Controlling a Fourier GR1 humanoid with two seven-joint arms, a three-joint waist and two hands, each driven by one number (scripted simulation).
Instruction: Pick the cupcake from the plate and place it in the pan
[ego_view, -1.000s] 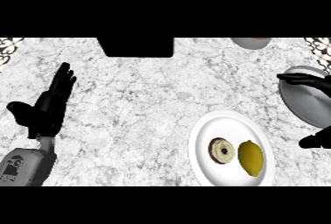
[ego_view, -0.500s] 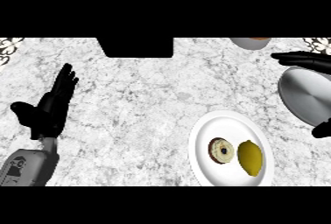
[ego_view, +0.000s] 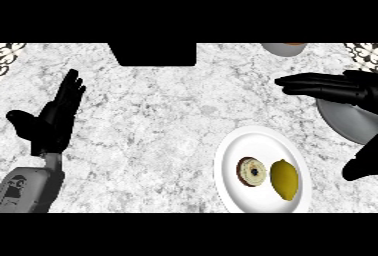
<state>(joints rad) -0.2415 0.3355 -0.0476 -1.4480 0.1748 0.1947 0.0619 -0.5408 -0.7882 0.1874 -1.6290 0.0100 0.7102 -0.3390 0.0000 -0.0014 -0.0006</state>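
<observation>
A white plate (ego_view: 244, 145) lies at the lower right of the marble counter. On it sit a cupcake (ego_view: 252, 171) with pale icing, a dark middle and dark edge, and a yellow lemon (ego_view: 284, 180) just right of it. The grey pan (ego_view: 347, 120) shows at the right edge, partly hidden by my right hand (ego_view: 332, 87). That hand is open, its straight fingers pointing left over the pan's upper part, its thumb low at the right edge. It is above and right of the plate, apart from the cupcake. My left hand (ego_view: 52, 120) rests open at the left, fingers up.
A black block (ego_view: 157, 54) stands at the counter's top middle. A pale bowl (ego_view: 284, 48) shows at the top right. Patterned patches sit in both top corners. Bare marble stretches between the left hand and the plate.
My right hand has moved left and up across the pan, its fingers now reaching further left over the counter. The left hand, plate, cupcake and lemon have stayed put.
</observation>
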